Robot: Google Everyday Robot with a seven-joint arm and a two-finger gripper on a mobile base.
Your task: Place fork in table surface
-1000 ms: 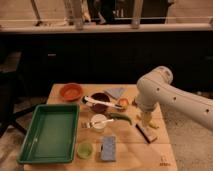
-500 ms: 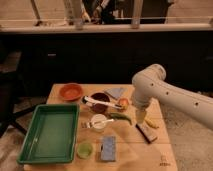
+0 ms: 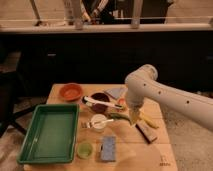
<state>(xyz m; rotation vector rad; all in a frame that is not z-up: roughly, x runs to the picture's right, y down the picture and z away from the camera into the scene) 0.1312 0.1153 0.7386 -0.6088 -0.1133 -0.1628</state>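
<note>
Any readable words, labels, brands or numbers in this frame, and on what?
No text can be read anywhere.
Small dark mark on the table surface, lower right in the view: too blurred to read.
The gripper, over the table right of the white cup, bears no visible lettering.

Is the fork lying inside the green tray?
No, the fork lies across the white cup outside the tray; the gripper hangs right of that cup.

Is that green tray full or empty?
Empty: the green tray shows only bare green floor. The gripper hangs low over the table, near the white cup.
</note>
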